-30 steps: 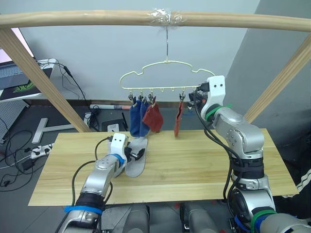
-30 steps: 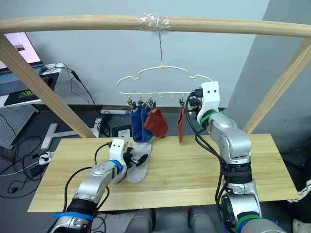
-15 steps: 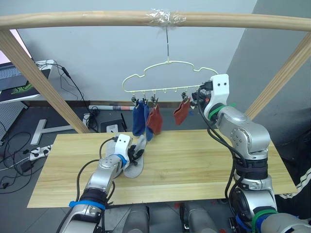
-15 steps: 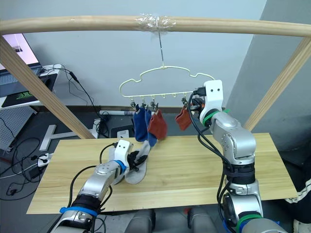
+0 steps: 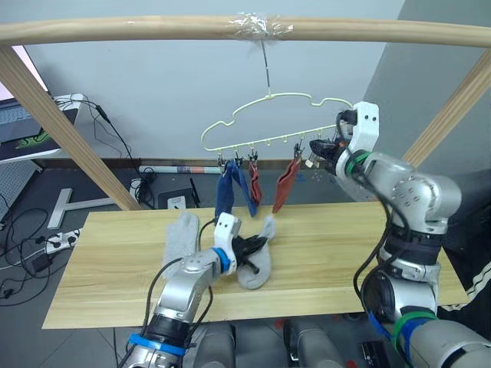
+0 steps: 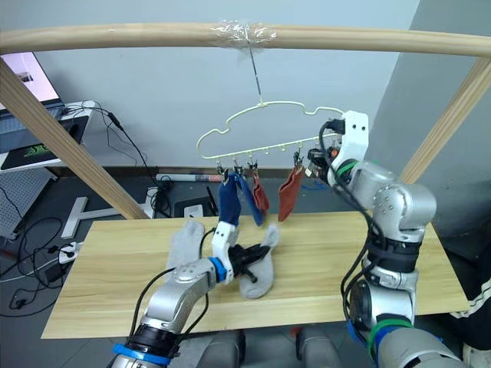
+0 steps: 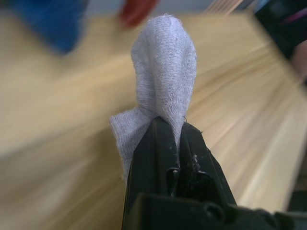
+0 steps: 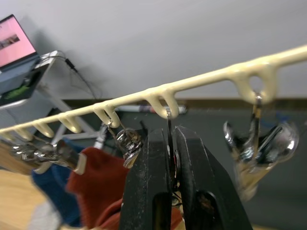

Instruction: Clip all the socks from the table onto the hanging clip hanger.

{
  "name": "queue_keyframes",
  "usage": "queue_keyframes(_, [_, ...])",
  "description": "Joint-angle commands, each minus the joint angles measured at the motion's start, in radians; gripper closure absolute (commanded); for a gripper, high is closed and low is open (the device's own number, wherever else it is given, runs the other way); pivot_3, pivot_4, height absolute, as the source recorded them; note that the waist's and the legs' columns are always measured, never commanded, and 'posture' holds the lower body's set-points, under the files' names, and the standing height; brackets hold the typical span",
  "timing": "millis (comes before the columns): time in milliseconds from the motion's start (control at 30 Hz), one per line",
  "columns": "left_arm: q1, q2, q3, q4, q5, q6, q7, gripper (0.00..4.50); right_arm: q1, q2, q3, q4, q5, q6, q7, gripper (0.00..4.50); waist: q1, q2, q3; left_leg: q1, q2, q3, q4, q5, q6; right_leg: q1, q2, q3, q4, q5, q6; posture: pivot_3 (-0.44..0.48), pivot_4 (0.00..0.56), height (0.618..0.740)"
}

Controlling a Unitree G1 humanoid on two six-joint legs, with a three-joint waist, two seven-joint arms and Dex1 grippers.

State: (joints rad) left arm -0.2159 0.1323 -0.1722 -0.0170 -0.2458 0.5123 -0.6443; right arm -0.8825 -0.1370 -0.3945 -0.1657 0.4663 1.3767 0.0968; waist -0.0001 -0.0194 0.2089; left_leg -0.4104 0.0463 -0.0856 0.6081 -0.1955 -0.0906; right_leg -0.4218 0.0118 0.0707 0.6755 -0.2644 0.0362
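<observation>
A light grey sock [image 5: 258, 267] is bunched just above the table [image 5: 337, 253], and my left gripper [image 5: 251, 246] is shut on its fabric; the left wrist view shows the sock [image 7: 163, 72] pinched between the fingers. A second grey sock [image 5: 180, 236] lies flat to its left. The cream clip hanger [image 5: 268, 95] hangs tilted, its right end higher. Blue socks [image 5: 225, 195] and two rust red socks [image 5: 255, 182] [image 5: 282, 184] hang from its clips. My right gripper [image 5: 318, 153] is shut on a metal clip [image 8: 169, 120] under the hanger's bar [image 8: 216, 74].
A thick wooden bar [image 5: 153, 29] crosses overhead, carried by slanted wooden posts [image 5: 69, 130] [image 5: 449, 115]. A white desk with a laptop [image 5: 23, 126] stands far left, with cables on the floor [image 5: 31, 245]. Bare tabletop lies right of the held sock.
My left gripper has shut on the grey sock and carried it right, off the other grey sock. The right gripper moved right and up, tilting the hanger; the hung socks swung.
</observation>
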Motion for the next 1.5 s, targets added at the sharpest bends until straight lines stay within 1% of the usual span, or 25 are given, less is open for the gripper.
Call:
queue_keyframes(33, [-0.065,-0.067,-0.015,-0.129,-0.089,0.077,0.016,4.47,-0.072,0.014,-0.133,0.008,0.025,0.167,-0.029,4.5,0.0,0.0,0.0,0.0,0.0,0.0,0.0,0.0,0.0,0.0,0.0,0.0,-0.001,0.0,0.0,0.089,0.202,0.74])
queue_keyframes(133, [-0.116,-0.103,-0.021,-0.146,-0.101,0.105,0.047,4.47,-0.109,0.022,-0.179,0.016,0.022,0.231,-0.04,4.5,-0.004,0.0,0.0,-0.001,0.0,0.0,0.0,0.0,0.0,0.0,0.0,0.0,-0.002,0.0,0.0,0.089,0.202,0.74])
queue_keyframes(300, [-0.181,-0.149,-0.016,-0.114,-0.109,0.102,0.086,4.47,-0.105,0.014,-0.176,0.018,0.06,0.238,-0.053,4.5,-0.003,0.001,0.001,-0.002,0.0,0.0,0.0,-0.001,0.002,0.0,0.0,-0.001,-0.003,0.0,0.0,0.089,0.202,0.74])
queue_keyframes(333, [-0.184,-0.152,-0.015,-0.11,-0.11,0.1,0.088,4.47,-0.101,0.012,-0.173,0.016,0.066,0.238,-0.055,4.5,-0.004,0.001,0.001,-0.003,0.0,-0.001,0.0,-0.001,0.002,0.0,0.0,-0.001,-0.004,0.0,0.0,0.068,0.202,0.74])
queue_keyframes(700, [-0.222,-0.155,-0.013,-0.073,-0.115,0.085,0.099,4.47,-0.071,-0.028,-0.136,0.01,0.175,0.238,-0.106,4.5,-0.004,0.001,0.001,-0.006,0.0,-0.001,0.0,-0.001,0.002,0.0,0.0,-0.001,-0.011,0.001,0.002,0.061,0.206,0.74])
queue_keyframes(933, [-0.257,-0.156,0.001,-0.033,-0.121,0.069,0.106,4.47,-0.056,-0.069,-0.104,0.021,0.25,0.238,-0.134,4.5,-0.005,0.001,0.001,-0.007,0.0,-0.001,0.0,-0.002,0.004,0.0,0.0,-0.001,-0.012,0.001,0.002,0.059,0.206,0.74])
queue_keyframes(1133, [-0.269,-0.161,0.004,-0.028,-0.123,0.066,0.107,4.47,-0.05,-0.082,-0.099,0.025,0.295,0.238,-0.152,4.5,-0.004,0.001,0.001,-0.007,0.0,-0.001,0.0,-0.003,0.004,0.0,0.0,-0.001,-0.012,0.001,0.002,0.057,0.205,0.74])
queue_keyframes(1233, [-0.268,-0.16,0.002,-0.033,-0.125,0.069,0.104,4.5,-0.052,-0.077,-0.111,0.028,0.317,0.238,-0.16,3.6,-0.005,0.001,0.001,-0.007,0.0,-0.001,0.0,-0.003,0.004,0.0,0.0,-0.001,-0.012,0.001,0.002,0.058,0.205,0.74])
queue_keyframes(1267, [-0.269,-0.161,0.002,-0.035,-0.127,0.07,0.102,4.5,-0.054,-0.076,-0.115,0.03,0.324,0.238,-0.162,3.15,-0.005,0.002,0.001,-0.007,0.0,-0.001,0.0,-0.003,0.004,0.0,0.0,-0.001,-0.012,0.001,0.002,0.058,0.205,0.74])
queue_keyframes(1500, [-0.278,-0.167,0.004,-0.035,-0.131,0.077,0.105,4.5,-0.059,-0.099,-0.121,0.001,0.361,0.238,-0.132,0.68,-0.009,0.003,0.002,-0.007,0.0,-0.001,0.0,-0.003,0.005,0.0,0.0,-0.001,-0.012,0.001,0.002,0.057,0.205,0.74])
